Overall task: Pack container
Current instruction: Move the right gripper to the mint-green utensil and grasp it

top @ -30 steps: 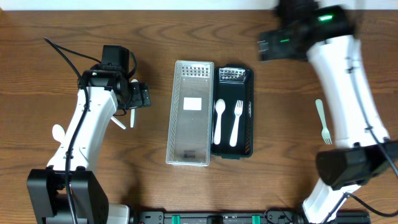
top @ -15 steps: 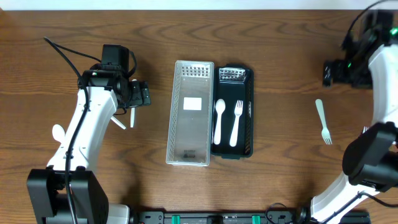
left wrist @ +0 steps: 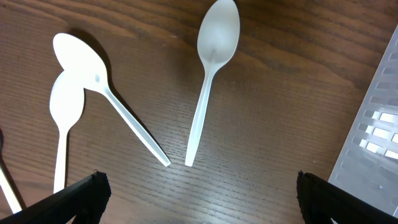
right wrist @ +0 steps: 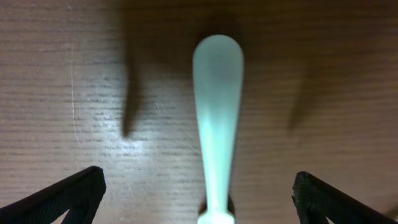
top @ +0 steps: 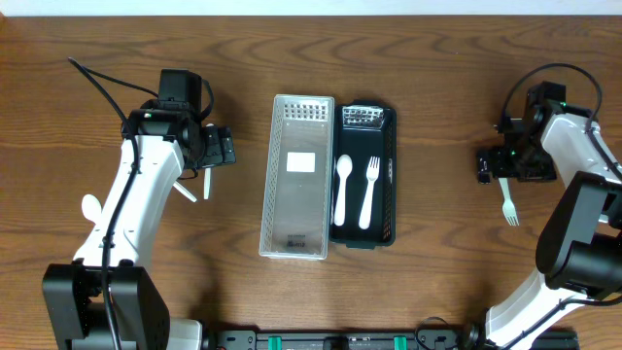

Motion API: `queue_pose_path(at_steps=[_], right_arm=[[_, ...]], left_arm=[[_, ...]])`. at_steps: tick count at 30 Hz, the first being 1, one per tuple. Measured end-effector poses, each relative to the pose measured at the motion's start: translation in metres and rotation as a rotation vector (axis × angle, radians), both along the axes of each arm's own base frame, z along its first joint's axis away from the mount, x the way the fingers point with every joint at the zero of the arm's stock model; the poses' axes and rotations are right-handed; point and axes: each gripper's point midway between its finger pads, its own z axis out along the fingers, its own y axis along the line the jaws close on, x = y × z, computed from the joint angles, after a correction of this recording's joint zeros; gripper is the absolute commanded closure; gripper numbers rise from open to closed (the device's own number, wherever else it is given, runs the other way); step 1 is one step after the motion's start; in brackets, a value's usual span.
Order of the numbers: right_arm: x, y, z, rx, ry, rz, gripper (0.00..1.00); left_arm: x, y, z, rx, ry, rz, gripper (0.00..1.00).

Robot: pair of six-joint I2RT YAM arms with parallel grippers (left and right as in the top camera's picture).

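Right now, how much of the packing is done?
Done: one spoon and one fork lie in the black container. In hand: nothing; the right gripper is open over a loose fork, and the left gripper is open above three spoons on the table. Left: those four pieces, at least two more, and probably the clear tray beside the container, which may be its lid.

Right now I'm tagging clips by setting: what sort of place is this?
Likely a robotics lab bench: brown wood-grain tabletop, two white robot arms, black plastic tray holding white plastic cutlery.
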Motion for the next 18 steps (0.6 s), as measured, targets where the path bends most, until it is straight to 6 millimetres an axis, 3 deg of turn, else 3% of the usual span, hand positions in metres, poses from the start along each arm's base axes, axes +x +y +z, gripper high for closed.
queue_pose_path(at_steps=[9,14,18], right_arm=[[-0.011,0.015,-0.015,0.071,0.016,0.007,0.1],[-0.021,0.018,-0.021,0.083,0.041,0.006,0.23],[-0.021,0.018,-0.021,0.082,0.042,-0.002,0.27]], left_arm=[[0.0,0.0,0.0,0.0,0.0,0.0,0.02],[0.0,0.0,0.0,0.0,0.0,0.0,0.02],[0.0,0.0,0.0,0.0,0.0,0.0,0.02]])
